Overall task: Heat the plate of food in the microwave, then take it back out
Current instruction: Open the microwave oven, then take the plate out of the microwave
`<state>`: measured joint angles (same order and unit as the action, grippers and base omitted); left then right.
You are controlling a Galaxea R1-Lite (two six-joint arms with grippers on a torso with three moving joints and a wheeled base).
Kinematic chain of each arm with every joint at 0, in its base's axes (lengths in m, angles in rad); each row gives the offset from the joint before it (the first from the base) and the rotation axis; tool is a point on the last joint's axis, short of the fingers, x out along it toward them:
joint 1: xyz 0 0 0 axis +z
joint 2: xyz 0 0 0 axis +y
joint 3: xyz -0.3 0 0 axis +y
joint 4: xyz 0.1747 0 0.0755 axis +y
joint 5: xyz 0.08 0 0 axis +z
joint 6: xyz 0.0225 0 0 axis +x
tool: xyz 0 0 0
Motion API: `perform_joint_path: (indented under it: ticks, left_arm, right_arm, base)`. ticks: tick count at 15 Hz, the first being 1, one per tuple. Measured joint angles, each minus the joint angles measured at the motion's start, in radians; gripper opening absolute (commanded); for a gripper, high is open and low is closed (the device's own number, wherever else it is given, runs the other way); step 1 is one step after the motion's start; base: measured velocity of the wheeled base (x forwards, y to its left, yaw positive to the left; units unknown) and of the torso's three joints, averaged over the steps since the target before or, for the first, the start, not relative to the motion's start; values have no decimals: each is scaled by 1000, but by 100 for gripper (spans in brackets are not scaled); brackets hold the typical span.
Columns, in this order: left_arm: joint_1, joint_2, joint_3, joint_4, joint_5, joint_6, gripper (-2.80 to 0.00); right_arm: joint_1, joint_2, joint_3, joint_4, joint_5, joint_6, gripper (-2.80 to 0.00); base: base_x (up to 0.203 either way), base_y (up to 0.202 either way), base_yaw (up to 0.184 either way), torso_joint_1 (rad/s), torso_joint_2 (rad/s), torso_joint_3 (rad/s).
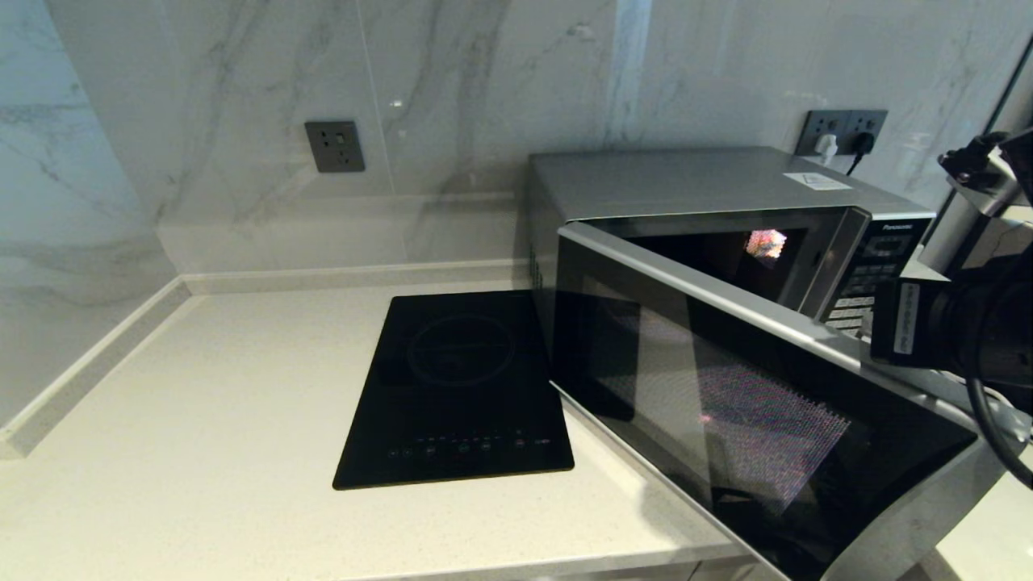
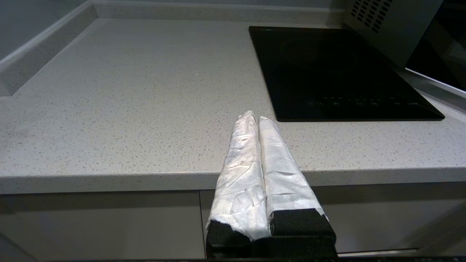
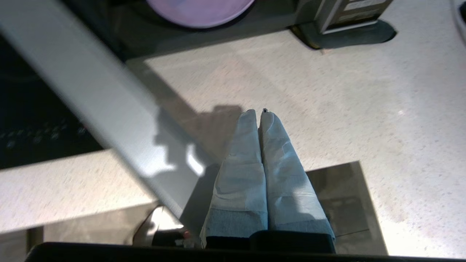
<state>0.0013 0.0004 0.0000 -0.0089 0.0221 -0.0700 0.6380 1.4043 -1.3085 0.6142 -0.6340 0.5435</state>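
- Right gripper (image 3: 259,111) of mine hangs above the pale countertop (image 3: 327,91) in front of the microwave (image 1: 710,186), its two tape-wrapped fingers (image 3: 240,163) pressed together with nothing between them.
- Just beside that gripper, on its hob-ward side, runs the silver edge of the microwave door (image 3: 109,109), which stands swung partly open; my fingers sit close to it, but I cannot tell whether they touch it.
- Ahead of the fingertips, past the stretch of counter, the plate of food (image 3: 200,11) shows as a pale-lavender rim lying inside the dark microwave cavity; the food on it is cut off from my wrist view.
- From my head view the door (image 1: 750,420) angles out toward me across the front of the oven, its dark glass facing the hob, and the black button panel (image 1: 867,274) is exposed behind it next to my right arm (image 1: 960,331).
- That arm sits at the far right of the scene, level with the panel and above the door's outer end.
- Left gripper (image 2: 255,118) of mine idles off the counter's front edge, fingers (image 2: 242,160) closed flat against each other and holding nothing.
- Ahead of the left fingertips and off toward the microwave lies the black glass hob (image 2: 338,72), flat on the counter, well apart from them.
- Beyond the hob, the microwave's vented side wall (image 2: 386,25) rises just beside it.
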Motion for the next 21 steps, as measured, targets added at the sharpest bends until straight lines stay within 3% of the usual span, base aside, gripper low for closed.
perform_joint_path:
  ticks: [4,8,16,19,21]
  left_arm:
    - [0,0,0,0,0,0,-280]
    - [0,0,0,0,0,0,-280]
    - [0,0,0,0,0,0,-280]
    - [0,0,0,0,0,0,-280]
    - [0,0,0,0,0,0,-280]
  right_arm:
    - [134,-2,0,59,-51,97,-280]
    - [221,2,4,61,-118,117,-280]
    - [383,46,-13,58,-118,125,-280]
    - [400,78,-28,58,-143,124,-280]
    - [352,85,-11,59,-215,125,-280]
  base:
    - [0,0,0,0,0,0]
    - [0,0,0,0,0,0]
    - [0,0,0,0,0,0]
    - [0,0,0,0,0,0]
    - [0,0,0,0,0,0]
